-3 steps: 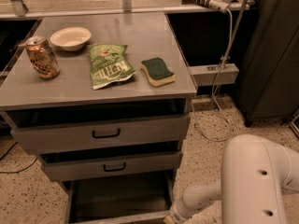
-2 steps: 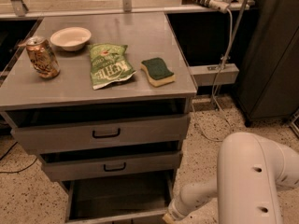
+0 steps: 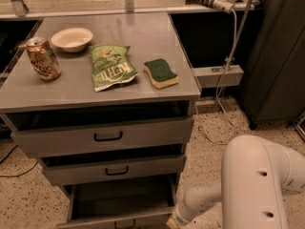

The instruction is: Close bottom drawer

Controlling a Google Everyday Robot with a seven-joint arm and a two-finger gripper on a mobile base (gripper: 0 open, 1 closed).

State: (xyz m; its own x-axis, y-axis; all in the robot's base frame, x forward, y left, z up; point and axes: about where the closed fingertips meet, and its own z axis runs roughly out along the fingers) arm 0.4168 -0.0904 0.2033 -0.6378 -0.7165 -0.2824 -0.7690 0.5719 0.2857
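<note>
The bottom drawer (image 3: 119,200) is the lowest of three grey drawers and stands pulled far out, its dark inside showing. Its front panel (image 3: 95,222) with a small black handle (image 3: 125,223) lies at the picture's bottom edge. My white arm (image 3: 257,185) comes in from the lower right, and its forearm (image 3: 198,202) reaches down and left. My gripper (image 3: 170,222) is at the bottom edge, right by the drawer's front right corner, mostly cut off by the frame.
The middle drawer (image 3: 114,170) and top drawer (image 3: 107,136) stand slightly out. On the cabinet top lie a can (image 3: 43,58), a white bowl (image 3: 72,38), a green chip bag (image 3: 110,67) and a sponge (image 3: 161,73). Cables (image 3: 224,109) hang at the right by a dark cabinet (image 3: 281,66).
My forearm and gripper have hardly moved and are still close to the bottom drawer's front right corner. The drawer looks slightly less open than before.
</note>
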